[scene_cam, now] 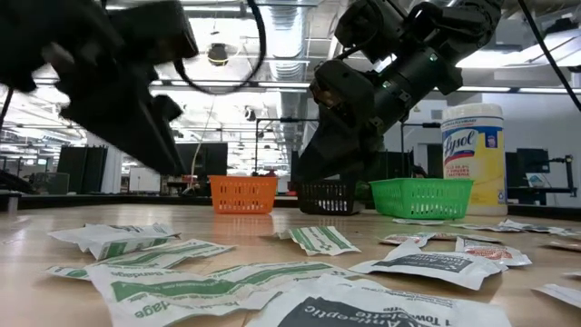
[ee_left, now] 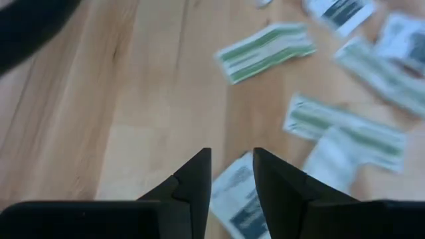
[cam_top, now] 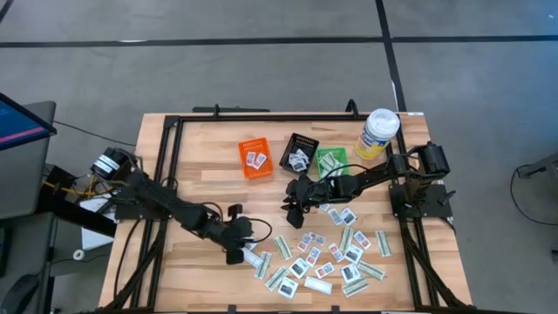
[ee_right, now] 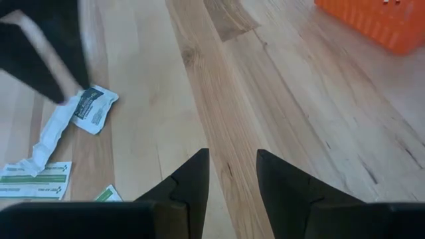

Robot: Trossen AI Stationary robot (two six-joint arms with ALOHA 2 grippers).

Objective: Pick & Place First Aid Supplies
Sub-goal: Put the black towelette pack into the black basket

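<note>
Packets: first aid supplies [cam_top: 327,257] lie scattered over the near right of the wooden surface [cam_top: 200,166].
Left claw [cam_top: 240,253]: at the pile's left edge, fingers parted well above a white packet [ee_left: 234,199] lying on the wood.
Right claw [cam_top: 295,208]: spread, empty, above bare wood.
Far: orange bin [cam_top: 255,159], black bin [cam_top: 301,152], green bin [cam_top: 330,161], yellow canister [cam_top: 377,133].
</note>
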